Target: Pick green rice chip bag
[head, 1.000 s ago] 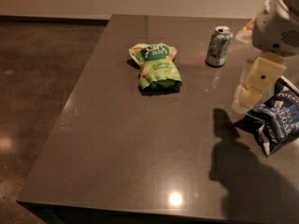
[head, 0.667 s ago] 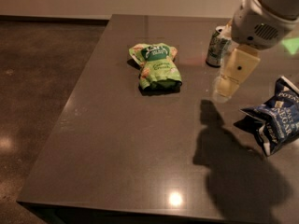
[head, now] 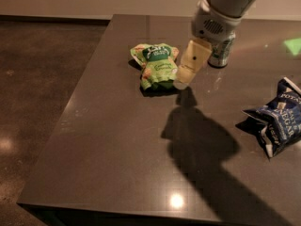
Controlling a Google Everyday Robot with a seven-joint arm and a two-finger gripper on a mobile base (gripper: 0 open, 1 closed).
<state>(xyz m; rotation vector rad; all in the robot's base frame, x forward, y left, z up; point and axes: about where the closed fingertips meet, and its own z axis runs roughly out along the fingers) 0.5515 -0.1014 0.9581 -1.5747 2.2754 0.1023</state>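
Camera view: you've got 1 green rice chip bag (head: 157, 66), glossy and crumpled, lying on the smooth dark tabletop (head: 117, 149) toward its far side. The cream, wedge-shaped gripper (head: 182, 81) sits low just right of it; it's open. Also 1 round drink can (head: 222, 53) behind the arm and 1 crinkled dark blue chip bag (head: 278, 122) at the right edge.

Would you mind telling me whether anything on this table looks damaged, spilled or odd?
Nothing spilled. The green rice chip bag and the blue chip bag both lie crumpled; the can stands upright. The gripper hangs close beside the green rice chip bag.
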